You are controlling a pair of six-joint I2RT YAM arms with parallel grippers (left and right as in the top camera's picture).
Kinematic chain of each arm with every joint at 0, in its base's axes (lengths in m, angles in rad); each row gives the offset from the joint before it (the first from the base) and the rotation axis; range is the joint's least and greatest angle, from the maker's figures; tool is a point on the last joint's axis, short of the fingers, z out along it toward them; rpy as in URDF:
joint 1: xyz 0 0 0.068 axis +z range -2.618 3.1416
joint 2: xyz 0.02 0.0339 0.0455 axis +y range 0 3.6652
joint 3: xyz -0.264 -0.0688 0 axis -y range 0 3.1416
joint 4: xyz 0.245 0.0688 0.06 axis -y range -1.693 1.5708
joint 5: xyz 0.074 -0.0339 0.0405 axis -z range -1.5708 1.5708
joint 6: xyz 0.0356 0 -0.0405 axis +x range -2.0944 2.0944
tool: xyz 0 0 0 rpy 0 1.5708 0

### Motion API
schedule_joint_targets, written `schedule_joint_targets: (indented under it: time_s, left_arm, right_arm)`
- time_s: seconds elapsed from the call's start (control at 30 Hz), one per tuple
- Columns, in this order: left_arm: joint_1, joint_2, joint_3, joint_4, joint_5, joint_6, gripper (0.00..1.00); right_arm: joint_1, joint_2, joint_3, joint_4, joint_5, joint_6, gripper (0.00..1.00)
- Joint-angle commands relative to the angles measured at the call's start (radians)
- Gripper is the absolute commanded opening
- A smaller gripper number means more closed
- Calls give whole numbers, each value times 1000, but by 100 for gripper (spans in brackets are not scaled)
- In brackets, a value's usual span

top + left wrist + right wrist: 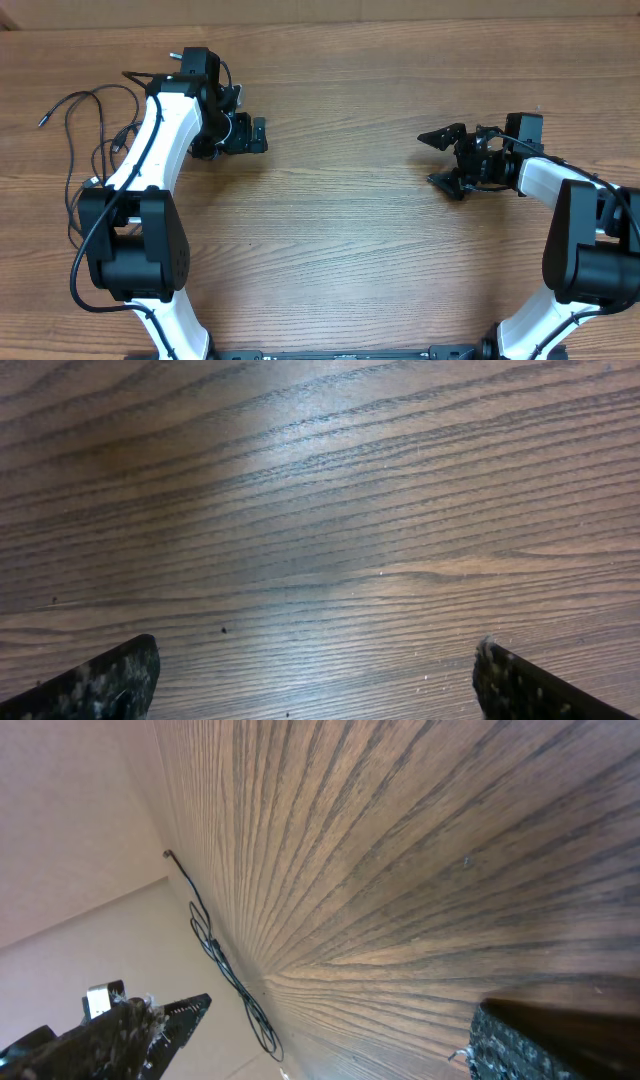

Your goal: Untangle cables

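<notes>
The cables [68, 160] are thin black cords lying in loose loops at the table's far left, behind the left arm, with one plug tip [41, 123] pointing outward. The right wrist view shows the cables [215, 955] as a distant strand along the table's edge. My left gripper [252, 120] hovers to the right of the cables and is open. In its wrist view the left gripper [315, 680] has only bare wood between its fingers. My right gripper [445, 160] is far off on the right side, open and empty, as the right gripper [335, 1035] also shows in its wrist view.
The wooden table [340, 230] stretches between the two arms. The left arm's white link [150, 150] lies partly over the cable loops. Thicker black wires run along both arms. The table's left edge is close to the cables.
</notes>
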Motion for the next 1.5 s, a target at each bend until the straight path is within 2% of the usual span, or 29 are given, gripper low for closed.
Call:
schedule_joint_targets:
  time_s: [0.0,0.47,0.8,1.23,1.47]
  left_arm:
    - [-8,8,-8,4,9,-10,99]
    - [-60,-44,-8,4,9,-10,100]
    - [-174,-318,-8,3,9,-10,100]
    - [-185,-637,-8,0,7,-7,100]
    - [-182,-732,-8,-129,-94,5,99]
  right_arm:
    - [-6,30,-18,-3,97,-27,100]
    - [-6,30,-18,-3,97,-27,100]
    - [-6,30,-18,-3,97,-27,100]
    - [-6,30,-18,-3,97,-27,100]
    - [-6,30,-18,-3,97,-27,100]
